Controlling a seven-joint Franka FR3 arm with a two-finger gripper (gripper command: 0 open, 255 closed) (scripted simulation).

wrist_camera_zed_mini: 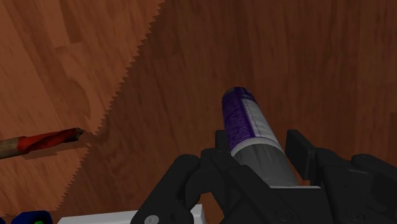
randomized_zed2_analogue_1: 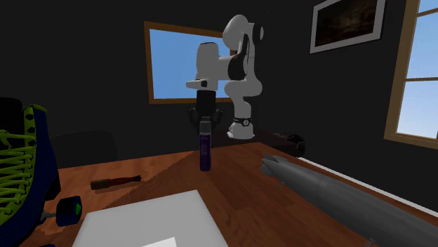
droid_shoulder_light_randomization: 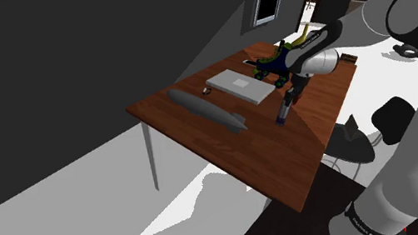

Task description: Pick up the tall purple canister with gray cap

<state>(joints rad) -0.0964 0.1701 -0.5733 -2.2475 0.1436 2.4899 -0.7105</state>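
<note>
The all-black two-finger gripper (randomized_zed2_analogue_1: 204,123) is hanging straight down over the brown wooden table (randomized_zed2_analogue_1: 239,189). The tall purple canister (randomized_zed2_analogue_1: 204,153) with its grey cap is standing upright directly beneath it, its base seemingly resting on the wood.

In the wrist view the gripper (wrist_camera_zed_mini: 259,145) is sitting narrow. Its fingers (wrist_camera_zed_mini: 222,147) are flanking the grey cap end of the canister (wrist_camera_zed_mini: 245,121) and appear to be pressing on it from both sides, though contact on one side is hard to confirm.

The second exterior view is giving the canister's full height. The shoulder view is giving its place on the table instead: the canister (droid_shoulder_light_randomization: 281,112) is standing below the gripper (droid_shoulder_light_randomization: 288,95), just beside the flat white rectangular slab (droid_shoulder_light_randomization: 239,85) on the shoulder view's right.

A rod-shaped tool with a red handle (wrist_camera_zed_mini: 44,140) is lying flat on the wood, well apart from the canister. The second exterior view is showing the same tool (randomized_zed2_analogue_1: 116,183) near a dark blue roller skate with green laces (randomized_zed2_analogue_1: 24,158).

The long grey torpedo-shaped body (randomized_zed2_analogue_1: 337,200) is lying along the table (in the shoulder view it (droid_shoulder_light_randomization: 206,110) is sitting on the slab's left).
</note>
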